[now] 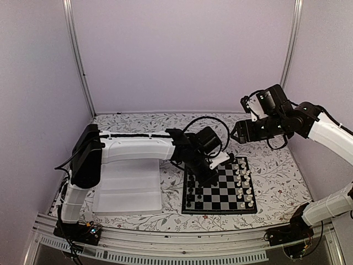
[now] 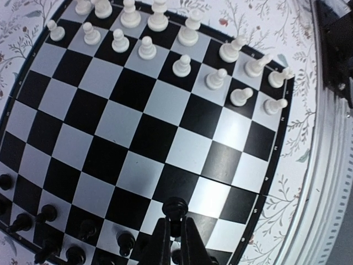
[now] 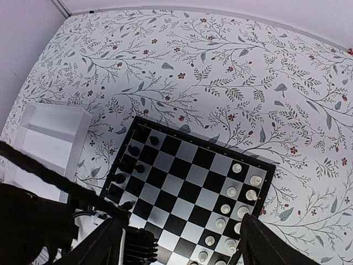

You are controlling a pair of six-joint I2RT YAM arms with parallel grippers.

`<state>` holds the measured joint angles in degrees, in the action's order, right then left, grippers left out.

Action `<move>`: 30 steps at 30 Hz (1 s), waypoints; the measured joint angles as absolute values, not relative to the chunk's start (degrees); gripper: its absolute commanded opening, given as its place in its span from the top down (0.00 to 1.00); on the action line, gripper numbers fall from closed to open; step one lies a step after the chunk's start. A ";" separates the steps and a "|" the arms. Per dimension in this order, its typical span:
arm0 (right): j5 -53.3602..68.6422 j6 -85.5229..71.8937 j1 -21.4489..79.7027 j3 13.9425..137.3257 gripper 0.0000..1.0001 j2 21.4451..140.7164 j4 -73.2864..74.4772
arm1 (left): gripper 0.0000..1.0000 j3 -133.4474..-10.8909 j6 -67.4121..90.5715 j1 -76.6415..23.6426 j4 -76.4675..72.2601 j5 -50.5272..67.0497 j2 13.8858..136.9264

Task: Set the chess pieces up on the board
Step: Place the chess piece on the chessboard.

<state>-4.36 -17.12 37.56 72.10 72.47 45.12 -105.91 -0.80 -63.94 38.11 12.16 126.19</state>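
Bottom centre of its wrist view, the left gripper point(image 2: 175, 223) pinches a black chess piece point(image 2: 175, 207) upright at the board point(image 2: 149, 138) edge rows (likely to stand it squarely). Upper right overhead, the right gripper point(image 1: 240, 132) hangs spread, empty.

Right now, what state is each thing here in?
Left end effector: shut on a black piece, low over the board.
Right end effector: open, empty, raised.
Black chess pieces: standing at one board edge.
White chess pieces: standing in two rows opposite.
Board: lying flat.
Tray: flat beside the board.
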 measured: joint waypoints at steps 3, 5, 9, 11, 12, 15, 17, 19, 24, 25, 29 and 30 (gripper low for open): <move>-4.29 -16.95 37.52 72.07 0.23 72.47 45.23 | 0.98 -108.31 -0.60 -64.66 39.64 9.28 129.14; -4.21 -16.88 37.47 72.03 0.23 72.47 45.34 | 0.98 -110.19 -0.58 -64.77 40.40 7.70 130.65; -4.03 -16.69 37.47 72.01 0.23 72.47 46.00 | 0.98 -113.91 0.51 -64.47 41.52 3.27 132.79; -3.88 -16.67 37.47 71.92 0.23 72.47 46.28 | 0.98 -116.27 0.95 -64.07 42.15 0.91 133.69; -3.81 -16.67 37.47 71.92 0.23 72.47 46.41 | 0.98 -117.58 1.13 -63.83 42.30 0.01 134.28; -3.60 -16.67 37.45 71.68 0.23 72.44 46.72 | 0.98 -120.79 2.07 -62.67 42.57 -1.76 135.87; -3.25 -16.62 37.45 71.29 0.23 72.42 47.11 | 0.98 -122.48 2.90 -61.25 43.09 -2.63 136.79; -3.01 -16.62 37.45 70.98 0.23 72.38 47.44 | 0.98 -123.66 3.68 -59.48 43.72 -3.55 137.43; -2.81 -16.71 37.43 69.87 0.23 71.70 47.66 | 0.98 -124.40 5.06 -55.68 44.97 -4.58 137.71; -2.76 -16.73 37.43 69.69 0.23 71.55 47.64 | 0.98 -124.40 5.21 -55.02 45.04 -4.56 137.71; -2.66 -16.99 37.43 69.54 0.23 71.53 47.64 | 0.98 -124.31 5.65 -53.80 45.32 -4.49 137.71; -2.66 -17.08 37.43 69.54 0.23 71.53 47.64 | 0.98 -124.09 5.72 -53.76 45.32 -4.40 137.71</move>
<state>-2.66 -17.08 37.43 69.54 71.53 47.64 -124.09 5.72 -53.76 45.32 -4.40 137.71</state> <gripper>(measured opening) 0.767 0.063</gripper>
